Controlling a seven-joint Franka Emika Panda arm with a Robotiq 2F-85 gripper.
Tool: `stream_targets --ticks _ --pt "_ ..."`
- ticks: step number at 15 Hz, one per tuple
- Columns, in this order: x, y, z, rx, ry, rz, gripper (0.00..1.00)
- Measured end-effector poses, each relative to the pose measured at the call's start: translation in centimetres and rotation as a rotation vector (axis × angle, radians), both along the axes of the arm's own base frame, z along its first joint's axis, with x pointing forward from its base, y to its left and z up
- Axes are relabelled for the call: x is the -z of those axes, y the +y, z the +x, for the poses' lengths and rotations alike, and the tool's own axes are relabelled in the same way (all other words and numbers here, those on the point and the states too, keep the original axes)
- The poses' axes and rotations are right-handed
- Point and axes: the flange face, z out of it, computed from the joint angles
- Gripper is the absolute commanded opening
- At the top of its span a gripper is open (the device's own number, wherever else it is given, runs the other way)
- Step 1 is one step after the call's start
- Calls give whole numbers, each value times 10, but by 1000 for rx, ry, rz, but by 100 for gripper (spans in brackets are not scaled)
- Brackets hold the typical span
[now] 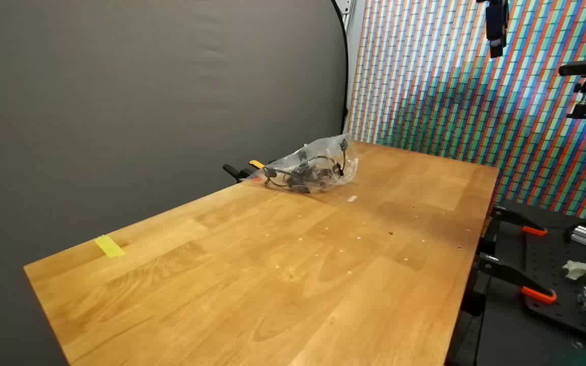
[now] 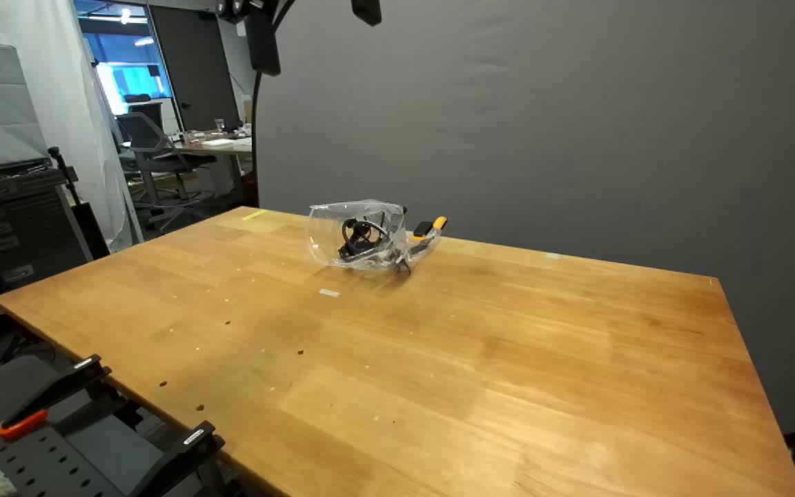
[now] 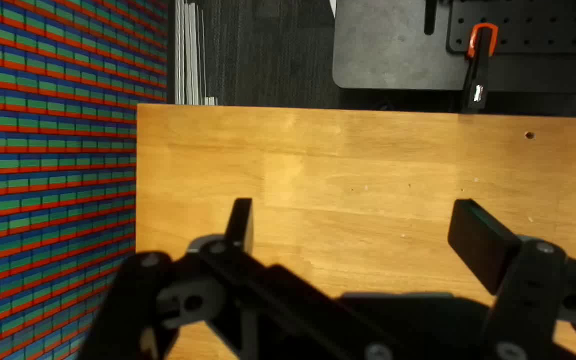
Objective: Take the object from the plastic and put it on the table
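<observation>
One huge grey backdrop (image 1: 145, 101), spanning the rear in both exterior views! Next, a wall of bright coloured stripes (image 1: 425, 91), rising past the short end of the wooden table (image 1: 283, 295). Along one long edge, a black side table (image 3: 393, 55). Down a size, to the clear plastic bag (image 2: 325, 231): lies on the wooden table, close to the long edge nearest the backdrop, with its narrow end at that edge. And now the claw (image 3: 355, 222)! Hangs well above the table, up at the top of both exterior views; gapes wide, with the table showing between its black fingers (image 3: 483, 245) in the wrist view. On to a pair of black clamps (image 1: 514, 277), tipped in orange, set at the edge facing the side table. Back inside the bag, the task's stuff: a tangle of dark wiry things (image 2: 363, 238), seen through the plastic, well apart from the claw. Just beside the bag's narrow end, a yellow-and-black handle (image 2: 439, 223); touching or not, impossible to tell. Then yellow tape (image 1: 110, 245), stuck near a table corner, and a whitish strip (image 2: 329, 293), flat on the wood by the bag. Tiniest of all, dark holes (image 2: 301, 352) in the wood.
</observation>
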Motion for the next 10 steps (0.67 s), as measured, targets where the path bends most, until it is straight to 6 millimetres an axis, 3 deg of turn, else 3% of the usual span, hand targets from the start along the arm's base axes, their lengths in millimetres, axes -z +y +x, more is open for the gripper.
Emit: stream_targets --ticks 6,10 --pt "-5 -1 1 1 -10 -3 100" --pt "3 2 3 -7 5 1 100"
